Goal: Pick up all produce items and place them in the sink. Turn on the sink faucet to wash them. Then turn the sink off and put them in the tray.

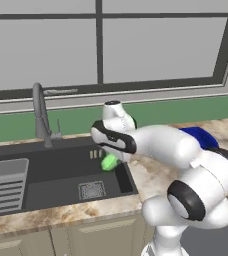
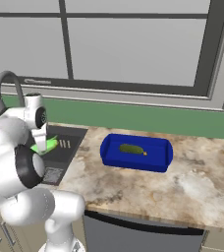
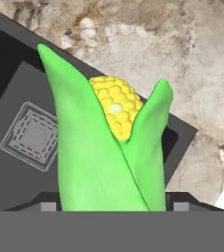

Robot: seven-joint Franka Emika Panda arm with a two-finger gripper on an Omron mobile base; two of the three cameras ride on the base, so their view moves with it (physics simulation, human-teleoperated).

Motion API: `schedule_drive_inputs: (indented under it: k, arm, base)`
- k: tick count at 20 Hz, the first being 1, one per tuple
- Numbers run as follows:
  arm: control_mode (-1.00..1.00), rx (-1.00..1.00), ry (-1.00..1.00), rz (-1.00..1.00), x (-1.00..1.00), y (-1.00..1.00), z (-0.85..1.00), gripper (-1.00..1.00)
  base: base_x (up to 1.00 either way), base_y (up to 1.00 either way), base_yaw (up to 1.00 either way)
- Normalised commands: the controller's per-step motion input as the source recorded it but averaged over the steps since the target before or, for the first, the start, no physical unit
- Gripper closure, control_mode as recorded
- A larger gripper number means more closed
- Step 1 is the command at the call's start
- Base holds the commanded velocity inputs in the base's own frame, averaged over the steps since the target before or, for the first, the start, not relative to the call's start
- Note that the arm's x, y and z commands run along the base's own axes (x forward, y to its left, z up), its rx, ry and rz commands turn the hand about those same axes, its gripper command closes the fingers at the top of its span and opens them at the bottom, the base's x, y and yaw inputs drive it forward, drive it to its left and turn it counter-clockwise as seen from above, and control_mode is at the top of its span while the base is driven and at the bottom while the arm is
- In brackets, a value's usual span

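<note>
**Corn held over the sink's edge, tray run ahead**

The lime-green corn cob (image 3: 106, 147), husk peeled back from its yellow kernels, sits gripped in your jaws, which are closed on its lower end, above the right end of the dark sink (image 1: 61, 172). The hand view puts the drain grate (image 3: 33, 137) below and to one side, with the basin rim and the speckled table (image 2: 148, 187) just past the cob. The darker vegetable (image 2: 132, 149) already lies in the blue tray (image 2: 109, 152), well apart on the table. The gripper (image 1: 111, 159) hangs close to the basin's right wall. Your risks, as they appear: the husk is smooth and tapered, so the cob could slide out mid-carry; a low swing could clip it on the rim; a short release could land it on the table.
</note>
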Motion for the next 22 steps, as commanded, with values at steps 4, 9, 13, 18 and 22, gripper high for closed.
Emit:
schedule_drive_inputs:
  k: [4, 9, 13, 18, 22]
  arm:
    - [-1.0, 0.0, -0.01, -0.11, -0.14, -0.43, 0.39, 1.0]
    - [-1.0, 0.0, 0.0, -0.11, -0.15, -0.45, 0.31, 1.0]
    - [-1.0, 0.0, -0.02, -0.11, -0.24, -0.43, 0.23, 1.0]
    - [-1.0, 0.0, -0.02, -0.12, -0.23, -0.45, 0.25, 1.0]
    - [-1.0, 0.0, -0.03, -0.12, -0.23, -0.44, 0.24, 1.0]
  base:
    - [0.0, 0.0, 0.0]
    - [0.0, 0.0, 0.0]
    - [0.0, 0.0, 0.0]
    - [0.0, 0.0, 0.0]
    - [0.0, 0.0, 0.0]
